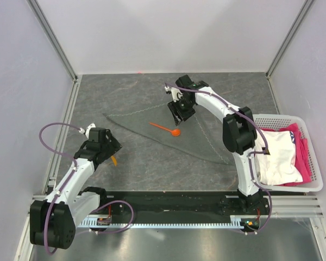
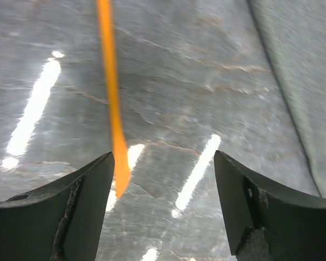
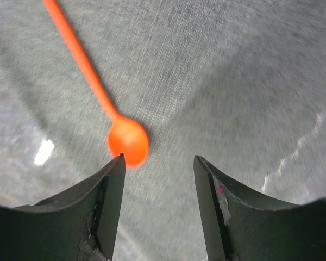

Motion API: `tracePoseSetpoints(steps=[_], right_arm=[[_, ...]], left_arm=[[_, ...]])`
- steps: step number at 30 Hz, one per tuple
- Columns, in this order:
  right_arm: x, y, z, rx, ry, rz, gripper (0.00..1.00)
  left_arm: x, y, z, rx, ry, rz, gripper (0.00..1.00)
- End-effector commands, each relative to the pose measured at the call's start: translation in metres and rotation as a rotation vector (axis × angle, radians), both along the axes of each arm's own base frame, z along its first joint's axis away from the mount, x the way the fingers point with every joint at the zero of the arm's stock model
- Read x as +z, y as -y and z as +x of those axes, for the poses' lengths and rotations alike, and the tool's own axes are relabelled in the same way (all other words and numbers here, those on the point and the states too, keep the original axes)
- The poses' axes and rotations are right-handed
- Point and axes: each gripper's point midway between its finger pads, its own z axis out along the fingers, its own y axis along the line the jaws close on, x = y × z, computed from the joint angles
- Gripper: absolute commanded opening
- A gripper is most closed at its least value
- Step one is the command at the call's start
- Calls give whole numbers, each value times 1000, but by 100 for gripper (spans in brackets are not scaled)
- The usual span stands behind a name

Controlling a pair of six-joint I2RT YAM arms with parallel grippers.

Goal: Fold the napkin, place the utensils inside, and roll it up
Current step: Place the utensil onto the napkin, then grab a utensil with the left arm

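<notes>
Both grippers open, spoon on napkin, second utensil at left gripper.
Top view: I see the dark grey cloth napkin (image 1: 190, 138) lying as a triangle mid-frame, with the slim orange plastic spoon (image 1: 165, 129) on it. My right gripper (image 3: 158, 160) hangs over it, jaws apart and empty, the spoon bowl just ahead of one finger. My left gripper (image 2: 163, 163), lower left, has its jaws wide. The tip of the other orange plastic utensil (image 2: 113, 103) lies between them, ungripped, on the bare grey table (image 1: 152, 168).
</notes>
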Motion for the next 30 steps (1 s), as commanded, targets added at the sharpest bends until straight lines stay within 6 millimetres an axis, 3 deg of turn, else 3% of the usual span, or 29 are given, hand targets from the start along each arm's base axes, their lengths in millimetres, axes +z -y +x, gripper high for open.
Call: tracePoseSetpoints(steps=[1, 3, 4, 10, 14, 17, 25, 30], right_arm=[[62, -5, 0, -18, 120, 111, 62], [69, -7, -6, -22, 134, 145, 61], [71, -7, -8, -31, 134, 157, 61], [79, -8, -20, -26, 148, 208, 61], [84, -7, -24, -24, 160, 225, 61], [90, -9, -24, -21, 171, 241, 61], [103, -11, -23, -15, 199, 263, 61], [108, -11, -26, -14, 202, 274, 61]], left_arm=[[2, -35, 2, 199, 16, 96, 79], [1, -42, 4, 223, 11, 119, 77], [0, -48, 4, 244, 4, 145, 72], [-18, -49, 16, 260, -68, 140, 65], [-17, -49, 29, 268, -64, 128, 52], [-20, -51, 34, 277, -73, 116, 49], [-35, -51, 32, 282, -116, 71, 31], [-44, -49, 28, 266, -137, 56, 33]])
